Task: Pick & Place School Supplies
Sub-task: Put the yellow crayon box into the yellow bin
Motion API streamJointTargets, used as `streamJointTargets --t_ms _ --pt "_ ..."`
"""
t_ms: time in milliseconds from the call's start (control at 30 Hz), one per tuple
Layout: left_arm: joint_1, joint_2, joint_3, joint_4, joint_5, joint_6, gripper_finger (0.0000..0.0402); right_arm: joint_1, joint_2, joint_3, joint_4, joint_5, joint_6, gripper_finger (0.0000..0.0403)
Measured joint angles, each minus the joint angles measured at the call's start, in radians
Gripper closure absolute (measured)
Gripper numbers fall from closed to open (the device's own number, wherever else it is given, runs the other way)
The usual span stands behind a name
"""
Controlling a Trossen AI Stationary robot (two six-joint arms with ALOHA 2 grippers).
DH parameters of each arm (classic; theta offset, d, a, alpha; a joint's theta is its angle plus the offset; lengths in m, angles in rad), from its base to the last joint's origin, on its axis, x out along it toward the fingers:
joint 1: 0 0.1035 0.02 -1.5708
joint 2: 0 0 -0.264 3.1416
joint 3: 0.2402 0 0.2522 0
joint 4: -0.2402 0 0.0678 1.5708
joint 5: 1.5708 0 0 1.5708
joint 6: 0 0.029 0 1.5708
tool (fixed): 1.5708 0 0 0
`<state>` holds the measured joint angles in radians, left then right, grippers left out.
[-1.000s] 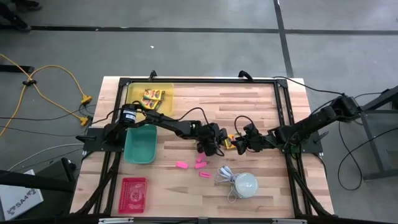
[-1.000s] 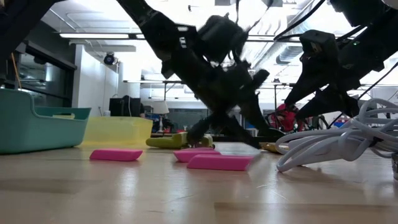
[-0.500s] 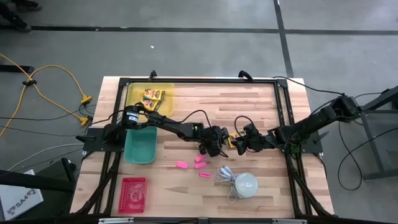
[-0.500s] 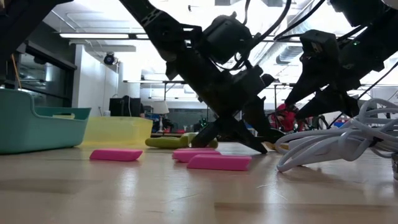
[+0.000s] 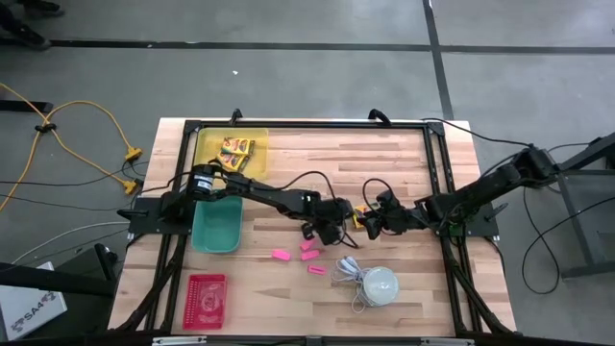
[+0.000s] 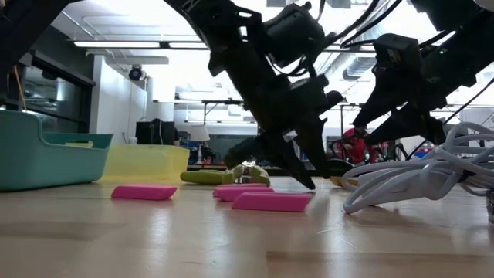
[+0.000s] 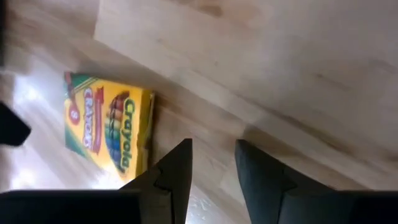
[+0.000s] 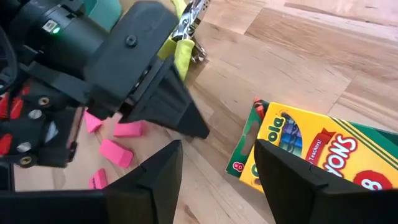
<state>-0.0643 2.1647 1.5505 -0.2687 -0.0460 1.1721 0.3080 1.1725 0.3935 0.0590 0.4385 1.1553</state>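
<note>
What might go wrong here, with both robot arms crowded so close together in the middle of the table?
The left hand and right hand, both open, flank the yellow-and-green crayon box; they could bump if both reach for it. The lime-green-handled hole punch and small pink eraser blocks lie nearby, so a sweeping arm might knock them. The coiled white cord could perhaps snag.
</note>
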Motion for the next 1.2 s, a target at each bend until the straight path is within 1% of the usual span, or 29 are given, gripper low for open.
streamJointTargets --t_ms 100,167,267,467,667,767,933,1200 --pt "0.000 0.000 0.017 -0.001 0.031 0.002 0.0284 0.000 -0.013 0.000 -0.005 0.000 -0.004 0.0213" --pt "0.000 0.000 0.030 0.002 0.033 0.010 0.0284 0.000 -0.029 0.000 -0.016 0.000 -0.013 0.0213" --pt "0.011 -0.001 0.041 0.017 0.066 0.016 0.0284 0.000 -0.061 0.000 -0.074 0.000 -0.019 0.0213" --pt "0.050 -0.002 0.041 0.064 0.087 0.083 0.0285 0.000 -0.182 0.000 -0.217 0.001 0.001 0.0213" --pt "0.070 0.022 0.042 0.082 0.119 0.112 0.0285 0.000 -0.298 0.000 -0.254 0.009 0.000 0.0213" --pt "0.069 0.028 0.041 0.086 0.110 0.122 0.0285 0.000 -0.338 0.000 -0.267 0.009 -0.006 0.0213" --pt "0.072 0.043 0.043 0.112 0.102 0.138 0.0285 0.000 -0.362 0.000 -0.264 0.009 -0.007 0.0213" --pt "0.096 0.052 0.044 0.138 0.110 0.137 0.0285 0.000 -0.361 0.000 -0.258 0.009 -0.007 0.0213"
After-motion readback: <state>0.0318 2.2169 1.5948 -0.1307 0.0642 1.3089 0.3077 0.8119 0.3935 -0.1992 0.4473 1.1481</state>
